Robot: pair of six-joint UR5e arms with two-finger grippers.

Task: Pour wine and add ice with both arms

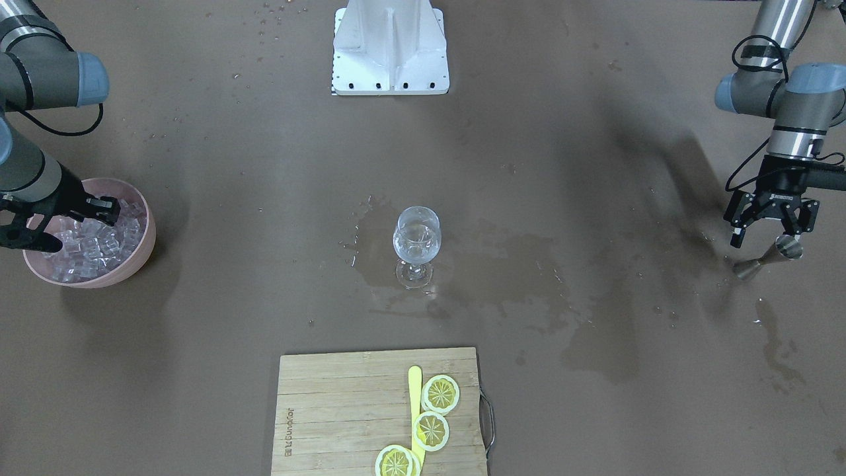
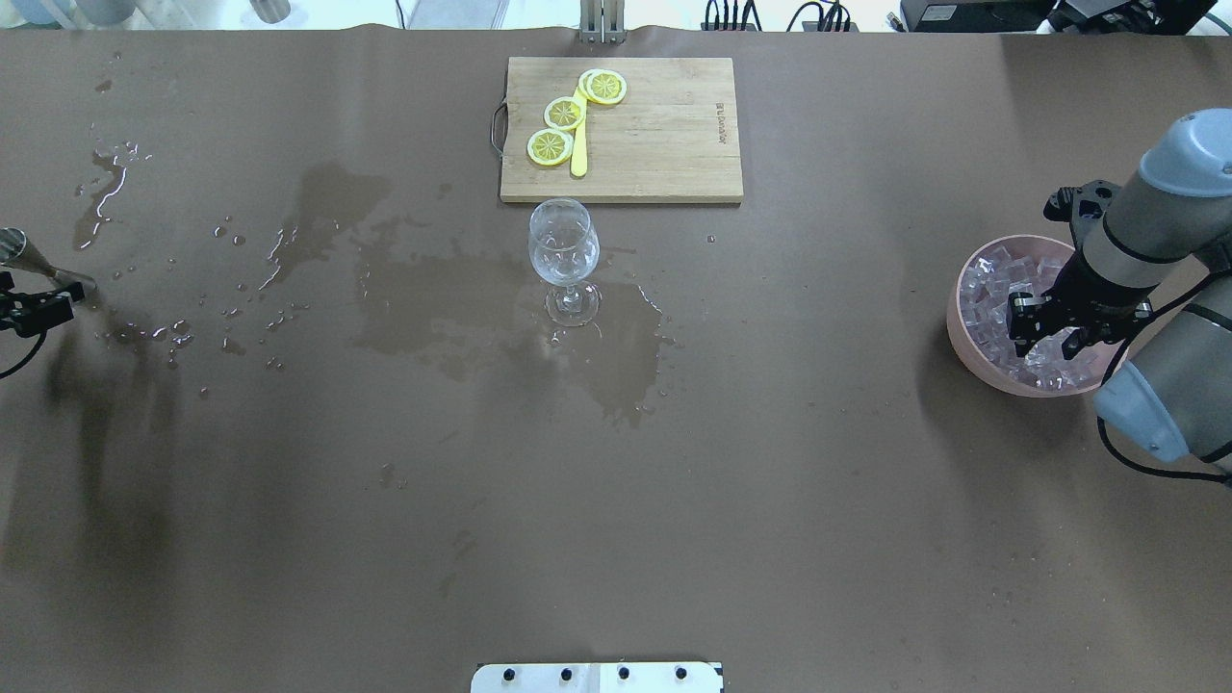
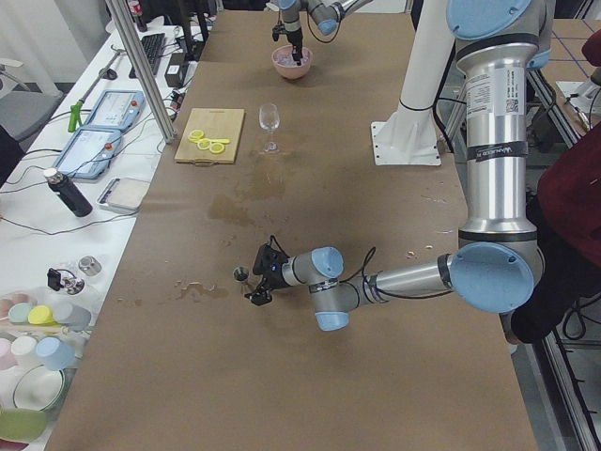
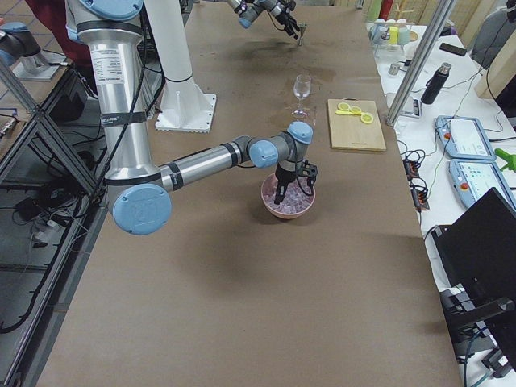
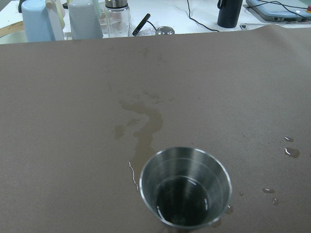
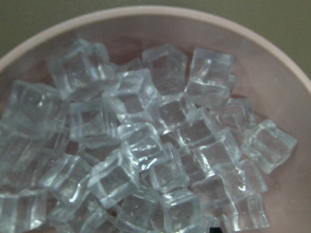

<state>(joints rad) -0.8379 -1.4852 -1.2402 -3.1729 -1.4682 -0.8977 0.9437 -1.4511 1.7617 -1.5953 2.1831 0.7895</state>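
A clear wine glass (image 1: 416,241) (image 2: 563,255) stands upright mid-table on a wet patch; I cannot tell how much liquid is in it. A steel jigger (image 1: 770,256) (image 5: 184,187) with a little clear liquid in it stands at the table's left end. My left gripper (image 1: 770,228) (image 2: 29,313) is open just above and beside the jigger, not gripping it. A pink bowl (image 1: 147,228) (image 2: 962,279) holds many clear ice cubes (image 6: 146,145) (image 1: 92,248). My right gripper (image 1: 73,225) (image 2: 1044,337) is half open and closing, lowered into the bowl over the ice.
A bamboo cutting board (image 1: 344,410) (image 2: 664,135) on the operators' side holds three lemon slices (image 1: 431,430) and a yellow knife (image 1: 415,396). The white mounting post (image 1: 390,46) stands on the robot's side. Water stains (image 2: 433,298) spread around the glass and the left end.
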